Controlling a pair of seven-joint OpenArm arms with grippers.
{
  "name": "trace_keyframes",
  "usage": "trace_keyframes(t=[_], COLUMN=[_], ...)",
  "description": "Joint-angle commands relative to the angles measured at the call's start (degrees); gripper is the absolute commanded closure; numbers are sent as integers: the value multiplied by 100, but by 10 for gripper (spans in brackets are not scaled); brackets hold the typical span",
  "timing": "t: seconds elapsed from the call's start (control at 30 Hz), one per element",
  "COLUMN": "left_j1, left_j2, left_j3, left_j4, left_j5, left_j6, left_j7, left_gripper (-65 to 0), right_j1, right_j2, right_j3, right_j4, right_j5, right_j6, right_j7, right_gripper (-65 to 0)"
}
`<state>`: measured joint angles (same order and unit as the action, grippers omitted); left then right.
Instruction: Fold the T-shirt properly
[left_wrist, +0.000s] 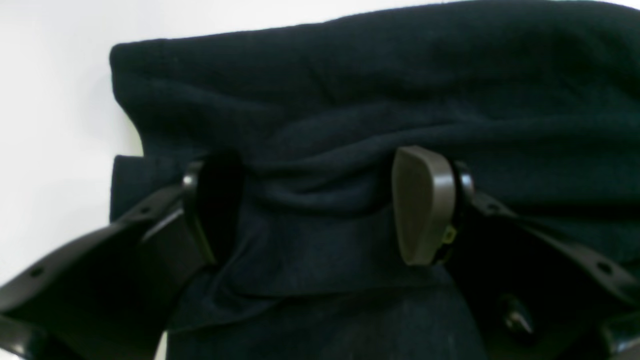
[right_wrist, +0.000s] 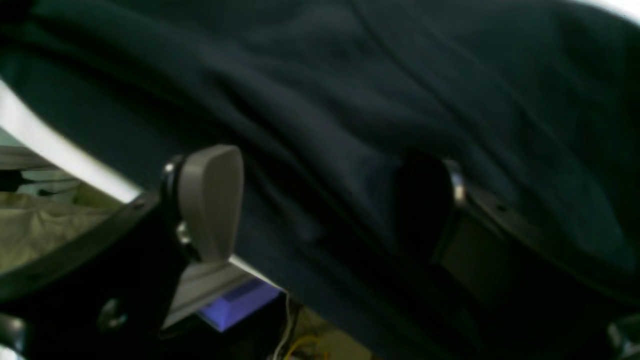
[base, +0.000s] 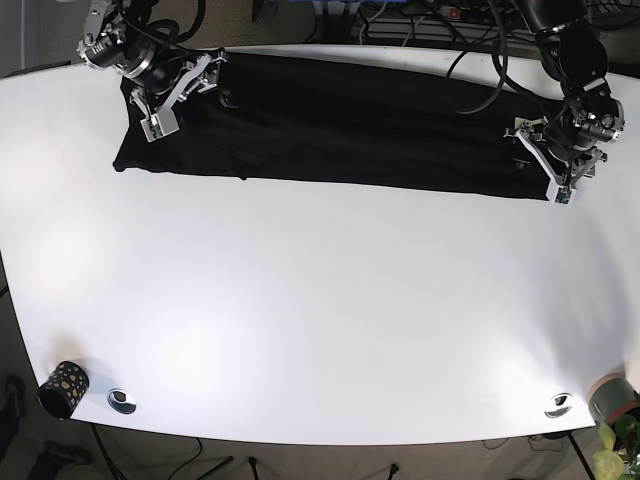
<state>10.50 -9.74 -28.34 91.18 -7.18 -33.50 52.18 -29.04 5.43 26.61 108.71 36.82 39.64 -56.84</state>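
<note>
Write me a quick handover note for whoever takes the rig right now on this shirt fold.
Left end effector: open, fingers straddling a bunched ridge of the T-shirt, not closed on it.
Right end effector: open, over the shirt's other end near the table edge.
Shirt: a long dark band across the far side of the table, one end at each arm.
Done: it looks folded lengthwise.
Left: grip both ends and fold the band shorter.

The T-shirt (base: 330, 135) is plain dark navy, nearly black. The table (base: 320, 320) is white. A black cup (base: 62, 388) with pale dots stands at its near-left corner.
</note>
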Motion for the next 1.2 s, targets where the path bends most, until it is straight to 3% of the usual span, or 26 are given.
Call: trace_keyframes(t=[0.0, 0.23, 0.8, 0.97, 1.17], left_j1=[35, 27, -1494, -1608, -1591], left_j2=[-6, 46, 161, 134, 64], left_j3=[7, 25, 7, -28, -714], left_j4=[-41, -146, -1184, -603, 276], left_j5=[230, 221, 204, -341, -966], left_j6=[5, 5, -39, -602, -646], left_j7=[193, 184, 210, 588, 1406], left_gripper=[-428, -431, -435, -435, -435], right_j1=[69, 710, 2697, 2776, 2776], right_j2=[85, 332, 745, 754, 762], right_j3=[25, 33, 16, 16, 16], right_j4=[-334, -1319, -2734, -2725, -2734], right_j5=[-135, -557, -565, -565, -565], right_j6=[36, 36, 36, 36, 36], right_j7=[106, 343, 352, 343, 343], right_gripper=[-474, -474, -474, -474, -474])
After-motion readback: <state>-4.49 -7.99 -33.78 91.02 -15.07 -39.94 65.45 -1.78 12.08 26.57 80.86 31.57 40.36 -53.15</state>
